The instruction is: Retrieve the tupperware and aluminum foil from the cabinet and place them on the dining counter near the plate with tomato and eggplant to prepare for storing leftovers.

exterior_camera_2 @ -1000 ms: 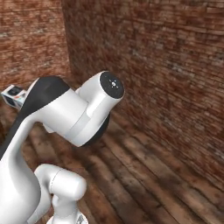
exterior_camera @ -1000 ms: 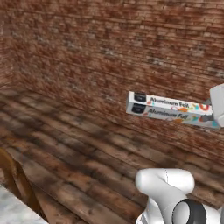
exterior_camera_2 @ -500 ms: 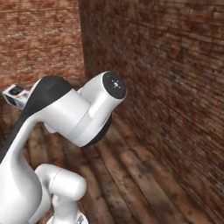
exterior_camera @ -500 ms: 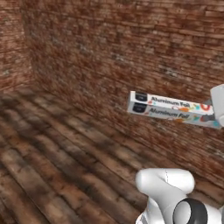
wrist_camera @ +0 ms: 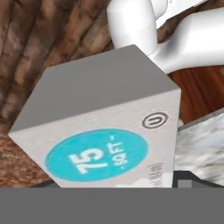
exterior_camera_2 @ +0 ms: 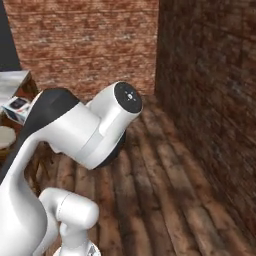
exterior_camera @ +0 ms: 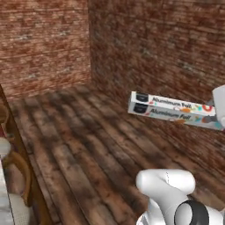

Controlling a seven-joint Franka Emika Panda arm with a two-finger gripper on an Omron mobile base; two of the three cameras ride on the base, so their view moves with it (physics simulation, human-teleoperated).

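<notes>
The whole picture has swung since the earlier frames — the brick corner has slid toward the middle of both base views, which is the base turning, not the things moving. The aluminum foil carton (exterior_camera: 173, 111) keeps the same place against the arm throughout, so it rides along with it.

The gripper (wrist_camera: 183, 181) stands wide and closed on that carton: in the hand view the box's long side, with its teal "75 sq ft" disc, crowds right up against the dark fingertips, and in the left base view the carton hangs level in mid-air with nothing under it. It sits straight ahead of the claw, long axis running out from the hand roughly horizontal, dark end farthest away toward the brick wall (exterior_camera: 167, 48).

Outward from there, wooden floorboards (exterior_camera: 83, 149) lie below. At the left edge of the left base view a strip of pale marble — judged to be the dining counter (exterior_camera: 4, 197) — shows beside a wooden stool (exterior_camera: 19, 176); in the right base view the carton's dark end (exterior_camera_2: 16, 108) peeks past the arm on the left. So the drop-off lies to the left of the held carton, and the base probably needs more turning before the long box can be swung over the marble.
</notes>
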